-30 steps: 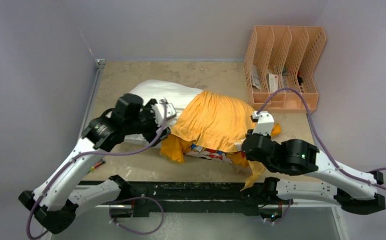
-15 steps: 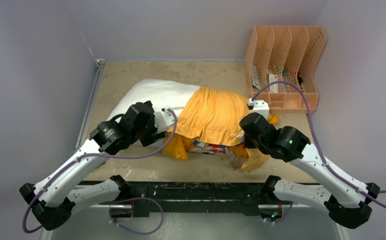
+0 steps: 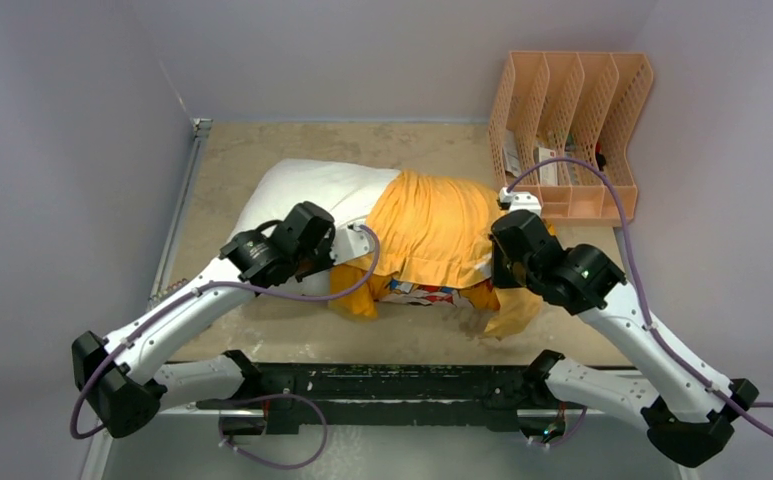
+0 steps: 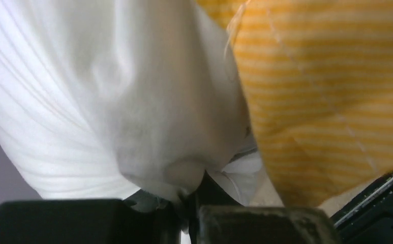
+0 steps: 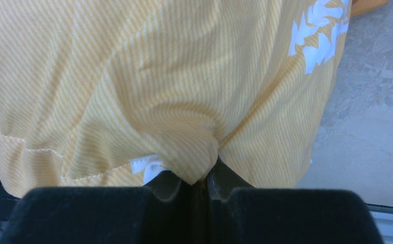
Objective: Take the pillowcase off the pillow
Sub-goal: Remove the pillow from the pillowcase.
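The white pillow [image 3: 307, 188] lies across the table, its left end bare. The orange-yellow pillowcase [image 3: 434, 225] covers its right part, bunched, with a printed patch at the near edge. My left gripper [image 3: 354, 250] sits at the case's open edge. In the left wrist view it [image 4: 191, 198] is shut on a fold of the pillow [image 4: 82, 101], beside the striped pillowcase [image 4: 326, 101]. My right gripper [image 3: 494, 268] is at the case's right end. In the right wrist view it [image 5: 203, 182] is shut on a pinch of the pillowcase [image 5: 158, 76], near white lettering.
A peach desk organiser [image 3: 572, 130] with a few small items stands at the back right, close to the pillowcase's far end. Grey walls close in the table on the left, back and right. A black rail [image 3: 382, 380] runs along the near edge.
My left gripper came down at the case's edge and closed on white fabric. The right arm moved back a little with the pillowcase in its grip.
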Controlling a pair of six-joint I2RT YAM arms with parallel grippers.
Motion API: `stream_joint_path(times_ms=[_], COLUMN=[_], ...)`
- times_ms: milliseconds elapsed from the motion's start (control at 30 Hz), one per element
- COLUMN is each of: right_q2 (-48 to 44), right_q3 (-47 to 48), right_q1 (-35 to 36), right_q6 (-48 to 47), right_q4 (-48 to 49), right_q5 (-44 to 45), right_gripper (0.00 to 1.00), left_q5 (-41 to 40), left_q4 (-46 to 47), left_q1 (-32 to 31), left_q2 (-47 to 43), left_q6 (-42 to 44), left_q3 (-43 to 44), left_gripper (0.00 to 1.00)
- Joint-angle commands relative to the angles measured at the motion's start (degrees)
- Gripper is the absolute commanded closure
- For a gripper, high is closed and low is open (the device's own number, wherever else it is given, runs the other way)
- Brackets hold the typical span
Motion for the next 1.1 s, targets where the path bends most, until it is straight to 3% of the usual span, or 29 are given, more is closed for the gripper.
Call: stream_joint_path(times_ms=[0,200,300,467,533,667,767,900,1067], right_q2=[-0.7,-4.58,-5.68,-5.61,-6.04,-7.77,-6.06,-0.66,6.81], right_q3=[4.3,4.26,4.74,4.21,3.18,0.0,1.33,5.96,9.09], right_q1=[-1.39,-1.41,-1.46,-1.45,-1.46,-1.46,-1.37,-1.28,1.33], right_q6=[-0.68,3.91,5.72,5.1,0.53,-8.03,-11.93,-18.52,-24.99], right_q4=[7.51,0.43,-3.55,-6.3,-2.81,10.54,18.94,23.79,29.6], right_q5=[-0.2,10.15,14.7,16.08,10.57,-11.2,-18.31,-25.75,-28.49], right_gripper=[0.97,0.95,0.93,0.91,0.83,0.63,0.48,0.42,0.32], left_q5=[-2.5,-17.74,-18.08,-16.22,-11.3,0.32,5.9,7.69,8.62], left_q4=[7.1,14.85,15.99,16.08,15.19,13.3,11.05,10.6,10.86], left_q1=[3.04,12.7,17.15,19.11,19.12,19.03,19.03,19.03,19.03], left_q2=[1.2,-2.32,-2.93,-2.8,-3.21,-4.11,-3.98,-4.02,-3.94], left_q6=[-3.31,-4.69,-4.73,-5.51,-5.2,-3.91,-3.88,-4.51,-5.57], left_q3=[-0.84,-2.2,-2.68,-2.74,-2.3,-1.29,-0.22,0.25,0.88], left_gripper=[1.0,1.0,1.0,1.0,1.0,1.0,1.0,1.0,1.0])
